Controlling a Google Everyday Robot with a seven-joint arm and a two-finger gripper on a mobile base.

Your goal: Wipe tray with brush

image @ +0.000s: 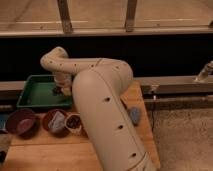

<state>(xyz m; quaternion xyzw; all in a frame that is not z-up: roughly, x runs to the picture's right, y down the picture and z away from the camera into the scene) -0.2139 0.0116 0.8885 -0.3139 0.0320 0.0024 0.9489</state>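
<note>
The green tray (31, 96) sits at the table's back left. My gripper (61, 90) reaches down into the tray's right part from the cream arm (100, 95), which bends over the table. A small dark shape (56, 92) moves along with the gripper's tip; it looks like the brush, but I cannot make out its handle or how it is held.
In front of the tray stand a dark-red bowl (20, 122), a second bowl (54, 121) with something pale in it, and a small cup (74, 123) with dark contents. A blue-grey sponge (134, 115) lies to the right of the arm. A metal rail (175, 84) runs behind the wooden table (55, 152).
</note>
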